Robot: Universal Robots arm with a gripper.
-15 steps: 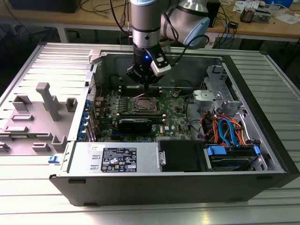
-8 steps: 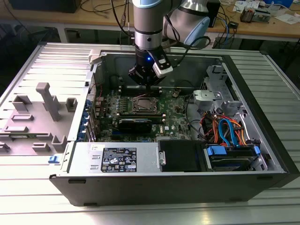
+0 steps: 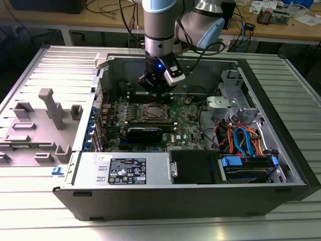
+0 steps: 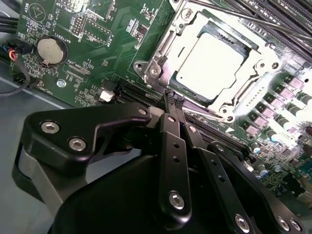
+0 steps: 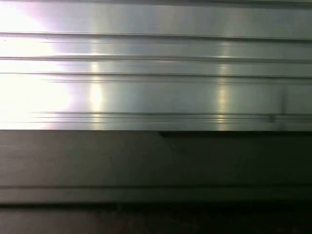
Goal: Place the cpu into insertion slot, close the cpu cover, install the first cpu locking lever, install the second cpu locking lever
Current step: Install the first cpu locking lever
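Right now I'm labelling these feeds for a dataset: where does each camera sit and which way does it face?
Exterior view: off the arm, above the open computer case, looking down at the motherboard; arm and claw show.
Second wrist view: on the wrist, looking past the shut claw at the cpu under its cover.
First wrist view: on the wrist, facing ribbed metal.
Exterior and second wrist views share the socket and claw.

- We see the cpu (image 4: 208, 62) washed out white by glare in the second wrist view.
- Bright streaks of reflected light blur the ribbed metal (image 5: 156, 73) in the first wrist view.
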